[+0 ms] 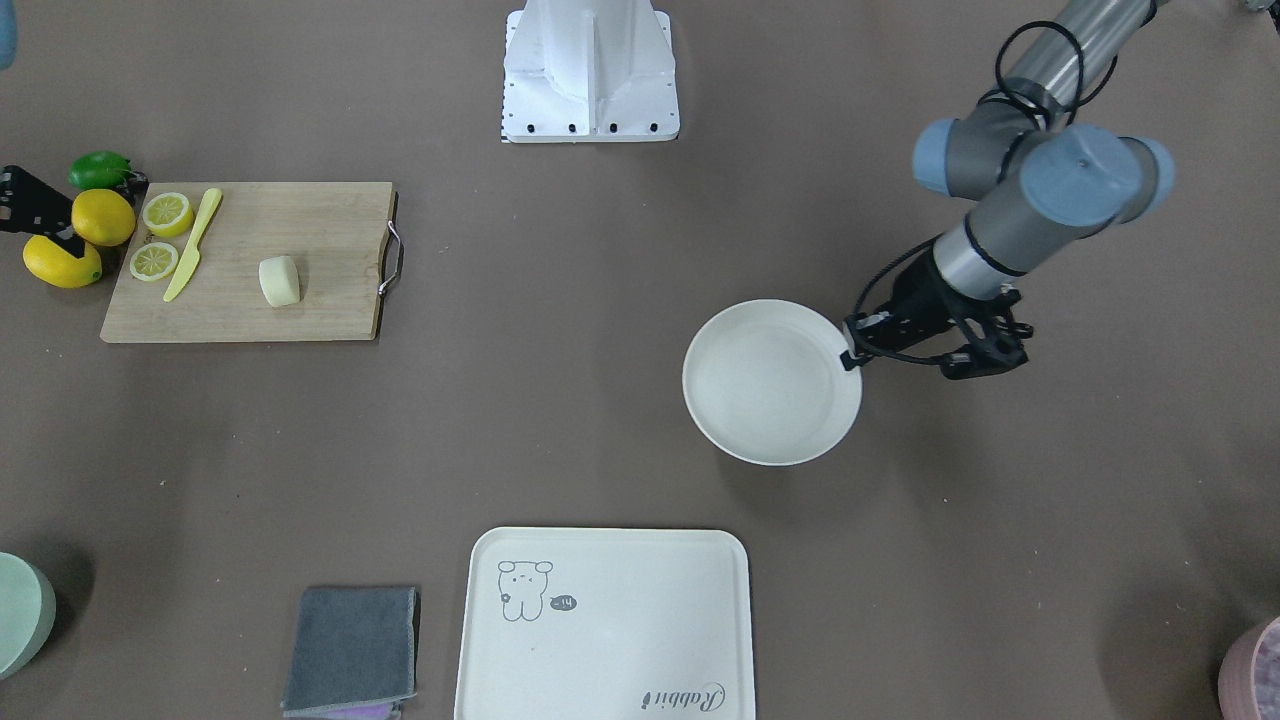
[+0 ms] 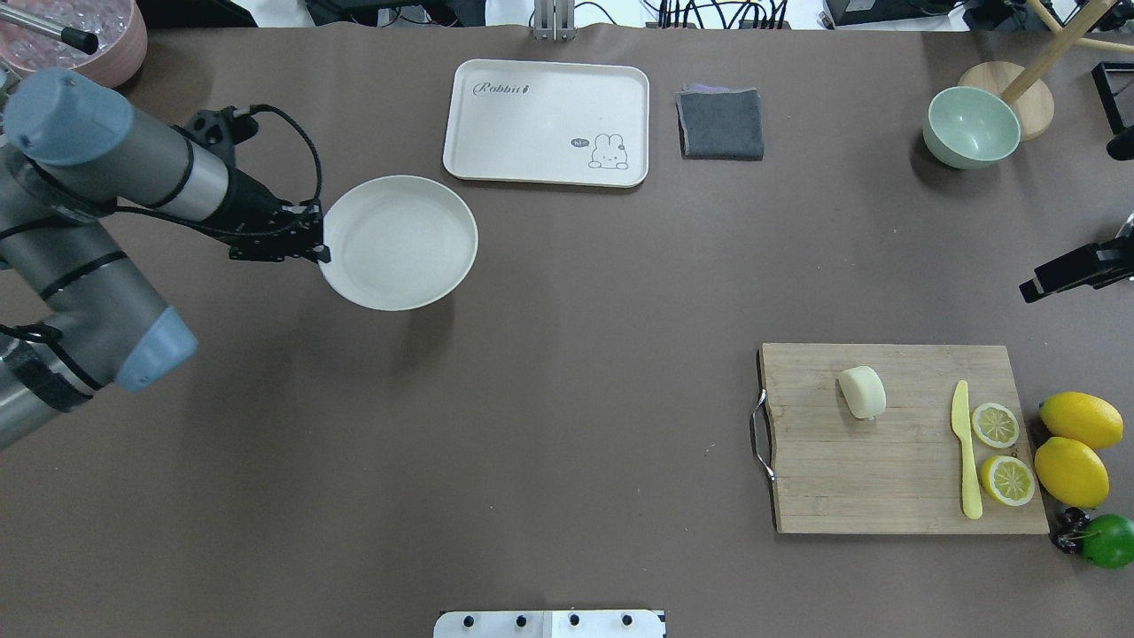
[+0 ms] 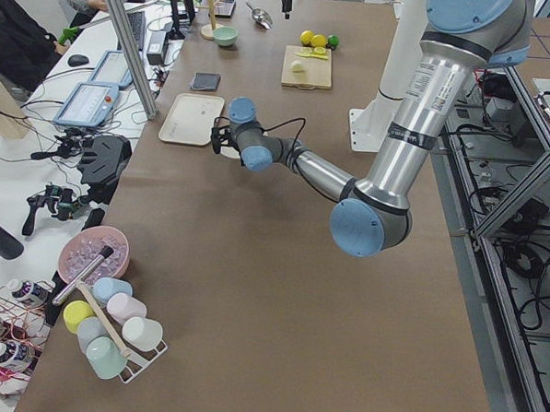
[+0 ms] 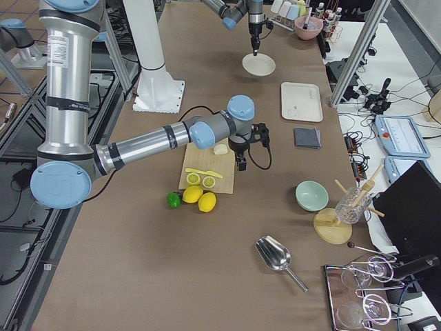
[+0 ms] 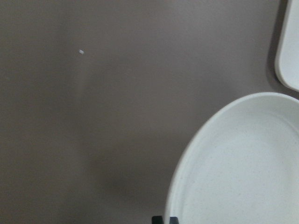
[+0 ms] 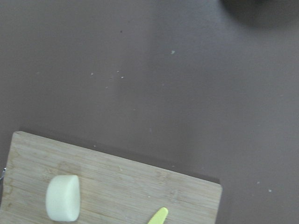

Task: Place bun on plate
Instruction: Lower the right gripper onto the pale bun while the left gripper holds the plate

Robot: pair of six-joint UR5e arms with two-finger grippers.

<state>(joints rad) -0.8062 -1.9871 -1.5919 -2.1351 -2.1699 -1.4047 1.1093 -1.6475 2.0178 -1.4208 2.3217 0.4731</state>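
The bun [image 2: 862, 392], a small pale cream block, lies on the wooden cutting board [image 2: 886, 478], also seen in the right wrist view [image 6: 62, 198] and from the front [image 1: 279, 281]. The round off-white plate [image 2: 399, 244] is held a little above the table, casting a shadow below it. My left gripper [image 2: 321, 253] is shut on the plate's rim [image 5: 187, 186], with its fingertips at the bottom edge of the left wrist view. My right gripper [image 4: 240, 164] hangs beyond the board's far side, apart from the bun; its jaws do not show clearly.
On the board are a yellow knife [image 2: 966, 461] and two lemon halves [image 2: 995, 424]. Whole lemons [image 2: 1072, 470] and a lime [image 2: 1107, 540] lie beside it. A cream tray [image 2: 547, 121], a grey cloth [image 2: 720, 124] and a green bowl [image 2: 970, 127] sit at the far edge.
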